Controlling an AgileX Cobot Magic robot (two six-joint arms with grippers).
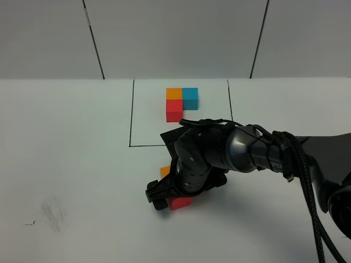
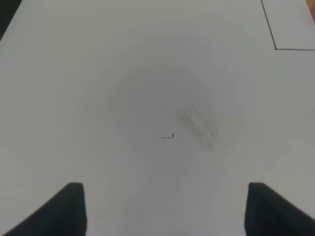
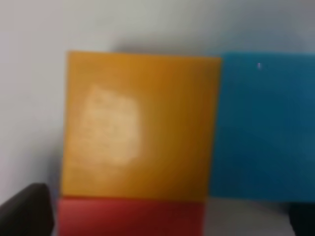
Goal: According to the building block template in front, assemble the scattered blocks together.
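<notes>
Right gripper (image 1: 164,198) open over blurry orange (image 3: 140,125), blue (image 3: 266,128), red (image 3: 130,216) cubes.

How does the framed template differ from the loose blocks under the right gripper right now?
The template lies in full view inside the black-lined rectangle; the loose blocks lie outside it, nearer the camera. In the high view the right gripper hides the loose blocks except for orange and red edges; nothing covers the template. Both share one layout: orange beside blue, red against the orange, touching.
</notes>
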